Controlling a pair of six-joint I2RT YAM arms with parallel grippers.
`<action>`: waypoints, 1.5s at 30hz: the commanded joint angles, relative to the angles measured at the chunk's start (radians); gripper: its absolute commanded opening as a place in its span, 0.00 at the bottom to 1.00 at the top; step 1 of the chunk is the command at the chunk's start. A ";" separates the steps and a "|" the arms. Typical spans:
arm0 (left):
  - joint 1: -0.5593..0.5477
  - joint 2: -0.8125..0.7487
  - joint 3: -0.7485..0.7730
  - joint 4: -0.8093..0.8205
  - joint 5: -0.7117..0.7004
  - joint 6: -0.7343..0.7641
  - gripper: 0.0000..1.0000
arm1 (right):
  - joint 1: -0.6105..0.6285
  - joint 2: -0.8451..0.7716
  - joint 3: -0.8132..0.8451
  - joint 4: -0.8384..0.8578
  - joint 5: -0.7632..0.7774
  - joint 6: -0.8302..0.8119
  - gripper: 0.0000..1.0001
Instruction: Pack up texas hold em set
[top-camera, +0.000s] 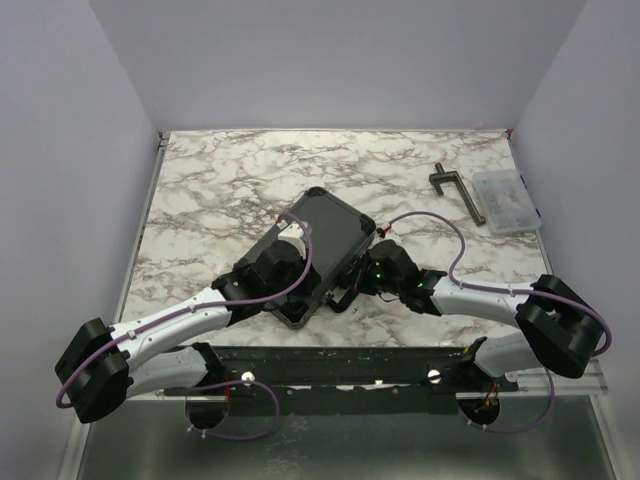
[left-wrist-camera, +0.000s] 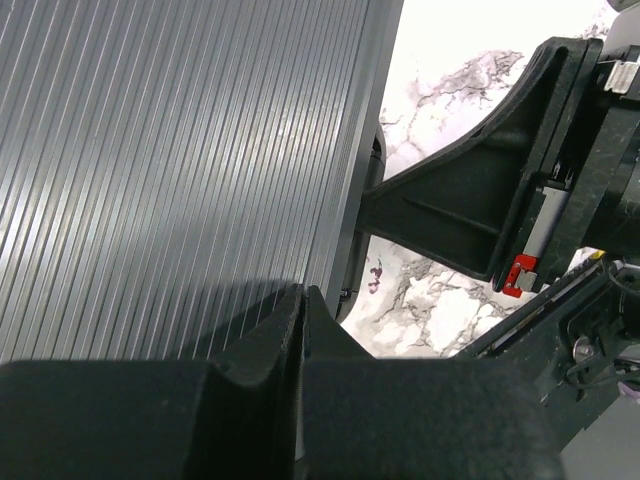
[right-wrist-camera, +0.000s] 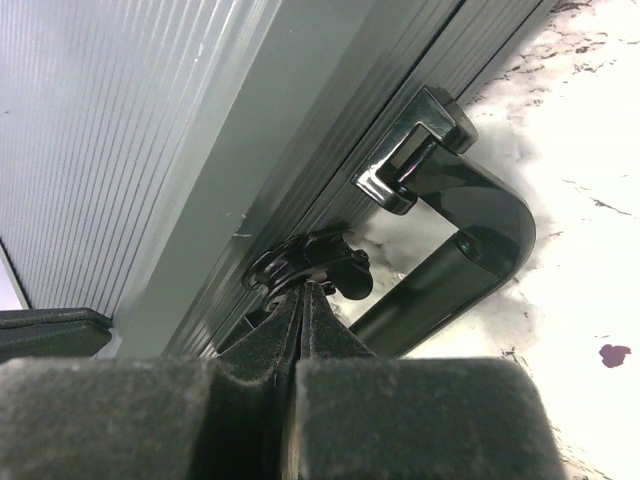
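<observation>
The black hard case (top-camera: 322, 240) lies closed on the marble table, its ribbed lid filling the left wrist view (left-wrist-camera: 170, 150). My left gripper (left-wrist-camera: 301, 290) is shut and empty, its tips resting on the lid's near edge. My right gripper (right-wrist-camera: 303, 288) is shut, its tips against a black latch (right-wrist-camera: 310, 265) on the case's front side, beside the case's handle (right-wrist-camera: 455, 255). The chips, dice and cards are hidden.
A dark T-shaped clamp (top-camera: 458, 190) and a clear compartment box (top-camera: 505, 200) lie at the back right. My right arm's body (left-wrist-camera: 500, 190) shows close beside the case in the left wrist view. Bare marble lies at the back and left.
</observation>
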 joint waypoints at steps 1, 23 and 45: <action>-0.045 0.057 -0.075 -0.175 0.113 -0.029 0.00 | 0.003 0.025 0.057 0.031 -0.015 -0.005 0.01; -0.054 0.088 -0.079 -0.159 0.115 -0.027 0.00 | 0.003 0.013 0.139 0.033 -0.055 -0.005 0.01; -0.060 0.091 -0.066 -0.149 0.129 -0.020 0.00 | 0.003 -0.003 0.073 0.025 -0.035 -0.009 0.01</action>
